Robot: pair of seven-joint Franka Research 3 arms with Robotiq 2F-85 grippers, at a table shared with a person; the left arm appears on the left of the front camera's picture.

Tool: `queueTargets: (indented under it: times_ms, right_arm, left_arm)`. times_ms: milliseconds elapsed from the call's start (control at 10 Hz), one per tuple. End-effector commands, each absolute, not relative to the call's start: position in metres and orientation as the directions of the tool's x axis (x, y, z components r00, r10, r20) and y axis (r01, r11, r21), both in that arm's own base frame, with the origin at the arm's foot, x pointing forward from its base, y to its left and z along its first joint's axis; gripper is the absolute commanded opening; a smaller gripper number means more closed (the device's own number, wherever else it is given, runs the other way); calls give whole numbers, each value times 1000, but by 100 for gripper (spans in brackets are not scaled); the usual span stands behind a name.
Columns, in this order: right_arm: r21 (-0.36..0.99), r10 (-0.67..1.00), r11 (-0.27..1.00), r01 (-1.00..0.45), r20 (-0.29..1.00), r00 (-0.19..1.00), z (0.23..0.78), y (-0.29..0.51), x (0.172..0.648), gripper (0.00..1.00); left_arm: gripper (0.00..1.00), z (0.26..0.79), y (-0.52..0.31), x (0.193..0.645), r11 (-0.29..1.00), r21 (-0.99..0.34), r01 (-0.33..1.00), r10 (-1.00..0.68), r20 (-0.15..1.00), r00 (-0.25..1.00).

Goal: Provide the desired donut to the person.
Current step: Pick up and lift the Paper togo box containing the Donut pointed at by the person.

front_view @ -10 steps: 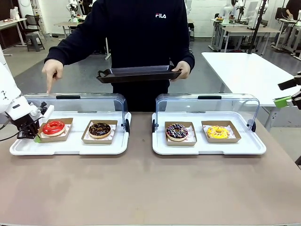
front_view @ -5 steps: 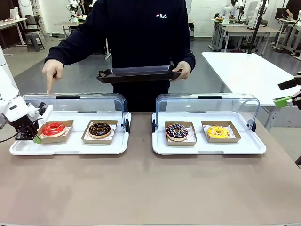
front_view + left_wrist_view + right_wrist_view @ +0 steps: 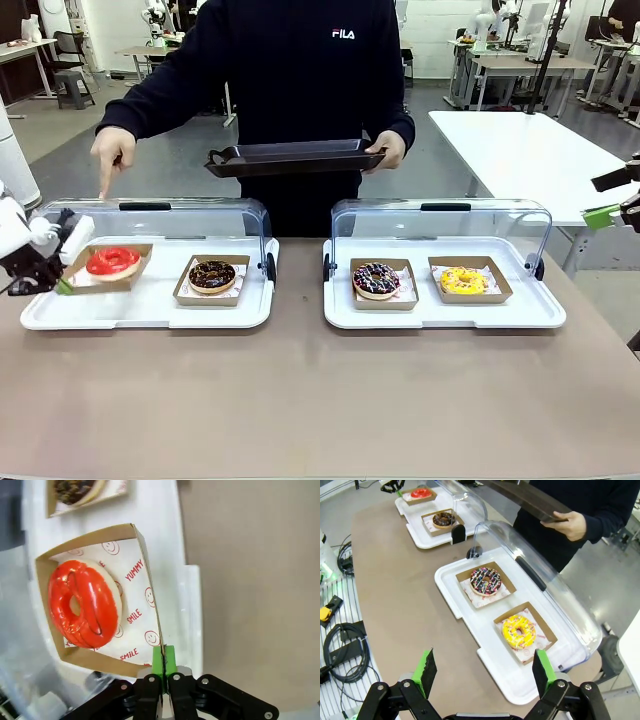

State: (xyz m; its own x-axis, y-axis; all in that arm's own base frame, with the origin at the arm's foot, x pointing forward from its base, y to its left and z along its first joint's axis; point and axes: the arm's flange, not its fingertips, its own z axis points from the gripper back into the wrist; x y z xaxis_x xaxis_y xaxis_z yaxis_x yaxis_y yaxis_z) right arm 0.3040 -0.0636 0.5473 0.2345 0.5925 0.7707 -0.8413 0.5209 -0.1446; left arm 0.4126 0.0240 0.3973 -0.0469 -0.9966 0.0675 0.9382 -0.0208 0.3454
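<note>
The left jaws are clenched on one wall of the cardboard box [image 3: 145, 575], pinching its rim between the green pads. The red-glazed donut [image 3: 85, 607] lies in the box just ahead of them, and the gripped end is tipped up over the white serving tray [image 3: 150, 312]. Beyond these jaws the person [image 3: 300, 80] points a hand [image 3: 112, 152] down at that donut and holds out a black tray [image 3: 295, 157]. The right jaws stand released, well apart. The grasp looks done; carrying the box across and setting it on the black tray remain.
</note>
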Motion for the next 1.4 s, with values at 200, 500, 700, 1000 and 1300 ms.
queueTargets:
  times_ms: [200, 500, 700, 1000, 1300]
  right_arm:
    - [-140, 585, 512, -847, 779, 225, 547, -62, 305, 100]
    - [-140, 585, 512, -847, 779, 225, 547, -62, 305, 100]
    - [-140, 585, 512, -847, 779, 225, 547, -62, 305, 100]
    - [-140, 585, 512, -847, 779, 225, 547, -62, 305, 100]
    - [-140, 585, 512, -847, 779, 225, 547, -62, 305, 100]
  left_arm:
    - [0, 430, 18, 278, 13, 364, 931, -993, 111, -30]
    - [0, 469, 19, 252, -5, 320, 947, -989, 138, -52]
    - [0, 486, 22, 251, 7, 327, 945, -990, 135, -39]
    - [0, 501, 23, 262, -29, 257, 966, -993, 106, -58]
    - [0, 547, 30, 275, -6, 331, 944, -989, 135, -54]
